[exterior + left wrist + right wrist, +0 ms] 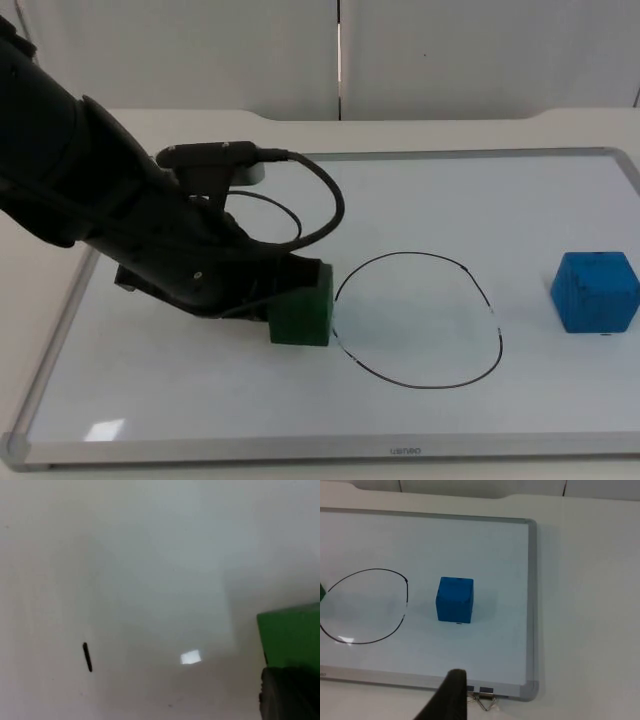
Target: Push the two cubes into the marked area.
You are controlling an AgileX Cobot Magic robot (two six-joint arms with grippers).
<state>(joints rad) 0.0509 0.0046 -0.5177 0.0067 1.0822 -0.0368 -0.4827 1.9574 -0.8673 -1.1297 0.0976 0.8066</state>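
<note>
Top view: a whiteboard with a grey frame lies flat on the white counter. A black oval outline, the marked area, is drawn near the board's middle. The green cube sits just left of the outline, its right face about touching the line. The left arm reaches in from the far left and ends low at the green cube; the left gripper sits against the cube's left and far side, and whether its fingers are apart or together cannot be told. The blue cube stands well to the right of the outline, apart from it, near the board's right edge.

Left wrist view: the green cube is seen close up on the white board surface, with a black fingertip just beside it. A short black stroke of the drawn line shows on the board, as does a bright reflection.

Right wrist view: the blue cube sits on the whiteboard just beside the outline and clear of it. One black fingertip of the right gripper hangs above the counter off the board's near edge, where a metal clip is fastened; this arm waits, and its finger spacing cannot be told.
</note>
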